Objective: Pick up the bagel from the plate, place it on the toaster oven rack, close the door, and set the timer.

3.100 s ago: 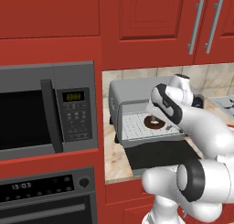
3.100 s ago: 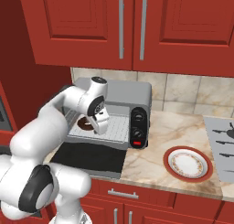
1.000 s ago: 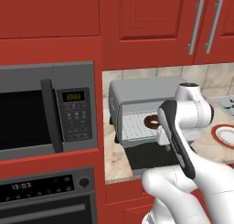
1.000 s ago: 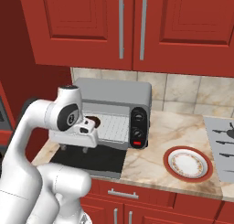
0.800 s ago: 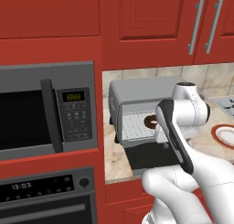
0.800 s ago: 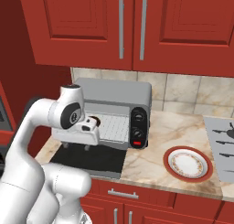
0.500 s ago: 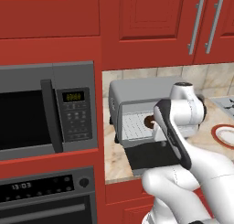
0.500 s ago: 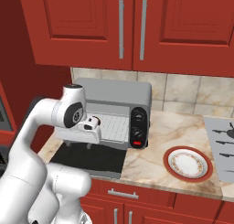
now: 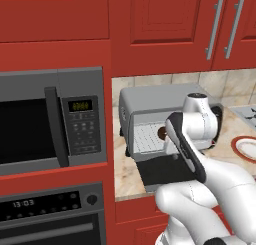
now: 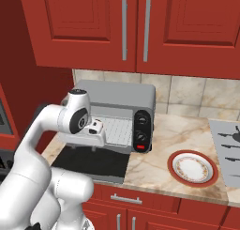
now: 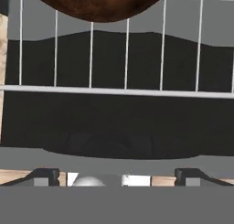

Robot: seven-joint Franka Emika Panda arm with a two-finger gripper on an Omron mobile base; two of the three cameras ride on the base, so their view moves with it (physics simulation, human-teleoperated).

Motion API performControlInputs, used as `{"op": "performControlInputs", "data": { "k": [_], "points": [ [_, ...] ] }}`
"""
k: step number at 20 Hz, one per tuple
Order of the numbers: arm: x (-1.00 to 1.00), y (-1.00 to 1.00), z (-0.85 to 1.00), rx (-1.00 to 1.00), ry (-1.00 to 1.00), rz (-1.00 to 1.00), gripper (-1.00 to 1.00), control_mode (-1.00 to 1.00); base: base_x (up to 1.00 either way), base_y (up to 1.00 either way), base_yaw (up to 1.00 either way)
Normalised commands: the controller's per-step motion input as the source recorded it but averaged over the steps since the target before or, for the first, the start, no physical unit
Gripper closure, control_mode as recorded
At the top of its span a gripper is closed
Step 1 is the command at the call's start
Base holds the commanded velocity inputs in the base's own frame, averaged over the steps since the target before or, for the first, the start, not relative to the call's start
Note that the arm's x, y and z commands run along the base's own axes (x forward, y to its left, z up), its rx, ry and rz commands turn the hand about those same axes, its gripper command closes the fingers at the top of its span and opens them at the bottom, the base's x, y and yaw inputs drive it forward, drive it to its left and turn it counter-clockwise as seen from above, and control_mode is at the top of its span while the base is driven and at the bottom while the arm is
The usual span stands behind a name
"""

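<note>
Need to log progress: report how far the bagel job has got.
Done: the dark brown ring bagel lies on the silver wire rack; the red-rimmed white plate is bare. In hand: the open claw holds nothing, near the rack's front. Left: close the dark glass door, set the timer.

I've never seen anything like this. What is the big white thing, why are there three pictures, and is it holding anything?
The white thing is a robot arm in a computer-drawn kitchen. Two pictures come from cameras behind the arm, one on its left and one on its right. The third comes from a camera on its hand.

On the counter stands a grey toaster oven with its door folded down flat. The dark brown bagel lies on the toaster oven rack, the silver wire grid. The red-rimmed white plate, beside the oven, has nothing on it.

The gripper, the two-fingered hand, is open and holds nothing. It sits at the oven's mouth, in front of the bagel.
</note>
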Motion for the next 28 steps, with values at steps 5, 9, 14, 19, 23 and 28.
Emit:
{"op": "performControlInputs", "data": {
  "k": [5, 9, 14, 19, 23, 28],
  "points": [
    [0.29, 0.00, -0.14, 0.00, -0.07, 0.00, -1.00, -1.00, 0.00, 0.00, 0.00],
    [0.24, 0.00, -0.11, 0.00, -0.07, 0.00, -1.00, -1.00, 0.00, 0.00, 0.00],
    [0.27, -0.01, -0.12, 0.00, -0.02, 0.00, -1.00, -1.00, 0.00, 0.00, 0.00],
    [0.26, 0.00, -0.14, 0.00, 0.00, 0.00, -1.00, -1.00, 0.00, 0.00, 0.00],
    [0.21, 0.00, -0.14, 0.00, 0.00, 0.00, -1.00, -1.00, 0.00, 0.00, 0.00],
    [0.35, 0.00, 0.00, 0.00, -0.01, 0.00, -1.00, -1.00, 0.00, 0.00, 0.00]
  ]
}}
